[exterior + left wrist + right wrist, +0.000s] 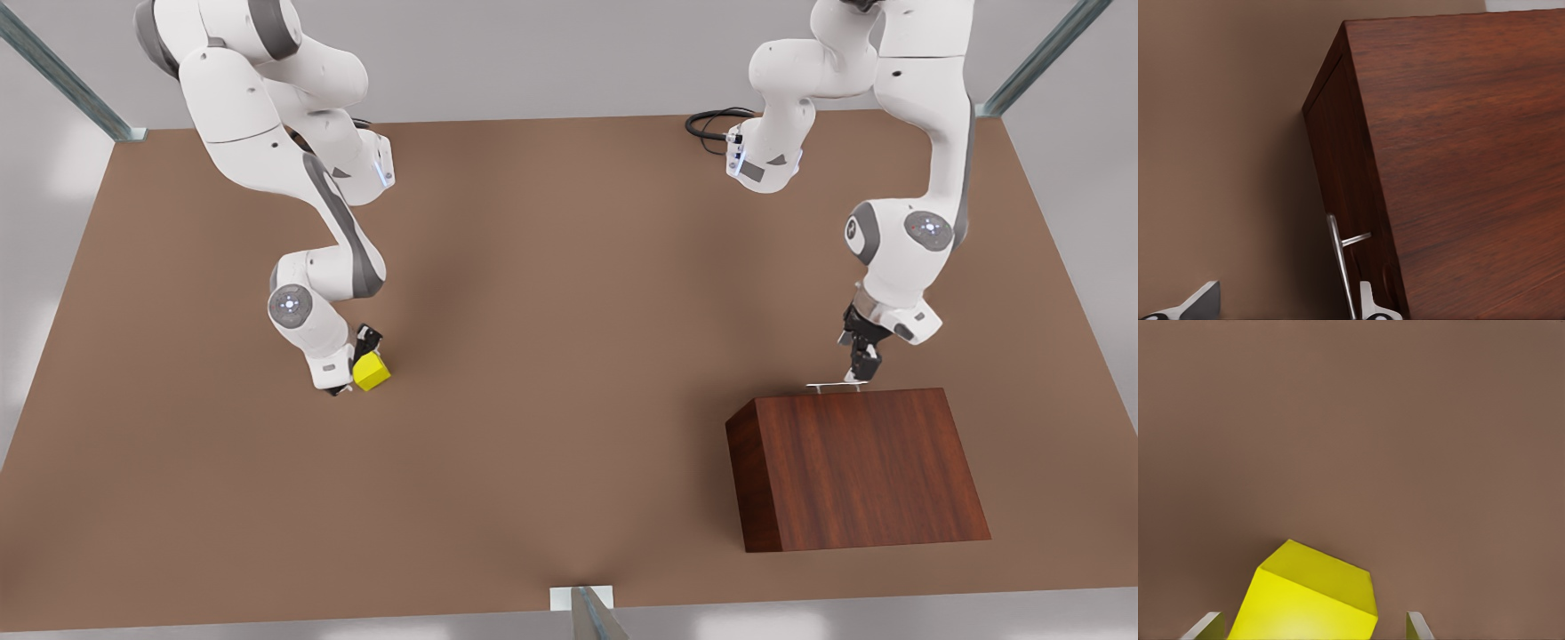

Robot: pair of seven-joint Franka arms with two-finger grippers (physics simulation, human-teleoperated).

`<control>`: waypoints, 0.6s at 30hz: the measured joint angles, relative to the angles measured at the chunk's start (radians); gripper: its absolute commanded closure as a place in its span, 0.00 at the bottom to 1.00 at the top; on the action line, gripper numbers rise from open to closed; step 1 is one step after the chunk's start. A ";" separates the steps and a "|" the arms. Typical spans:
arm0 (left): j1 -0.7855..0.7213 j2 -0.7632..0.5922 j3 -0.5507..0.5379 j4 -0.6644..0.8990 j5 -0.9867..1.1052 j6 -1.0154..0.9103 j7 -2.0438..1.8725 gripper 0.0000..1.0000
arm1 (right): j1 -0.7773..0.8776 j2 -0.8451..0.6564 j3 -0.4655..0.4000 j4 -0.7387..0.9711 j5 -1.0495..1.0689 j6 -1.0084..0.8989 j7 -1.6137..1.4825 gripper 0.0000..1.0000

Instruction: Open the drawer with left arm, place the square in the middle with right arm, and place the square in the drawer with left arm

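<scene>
Your left gripper [861,369] sits in the lower right of the front view, poised at the back edge of the wooden cabinet [858,467], right over the thin silver handle [836,387] of the drawer. In the left wrist view the handle [1341,263] runs between the two pale fingertips [1201,300], which stand well apart on either side of the bar; you cannot tell from these frames that either pad touches it. The drawer front [1348,200] lies flush with the cabinet body, so the drawer reads as closed. Your right gripper [356,366] is in the left-centre of the front view, low over the tabletop [569,356], with the yellow square [372,372] between its fingers. In the right wrist view the square [1305,600] sits tilted, one corner raised, between the two fingertips [1208,627]; a gap shows on each side, so the fingers are apart and not clamped on it. Whether the square rests on the table or is lifted clear, you cannot tell. The square is well apart from the cabinet, with the bare brown middle [569,373] of the table lying between them. A black cable [711,123] coils at the far edge of the table, in the upper centre-right of the front view.
</scene>
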 measured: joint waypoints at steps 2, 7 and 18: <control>-0.007 0.015 -0.006 0.000 -0.001 0.009 0.000 0.00 | -0.001 0.001 0.006 -0.001 0.000 0.000 0.000 0.00; -0.004 0.028 -0.009 0.001 -0.001 0.023 0.000 0.00 | -0.004 -0.002 0.007 0.001 0.001 -0.001 0.001 0.00; -0.003 0.058 -0.009 0.003 -0.003 0.034 0.001 0.00 | -0.013 0.007 0.007 -0.014 0.031 -0.009 0.250 0.00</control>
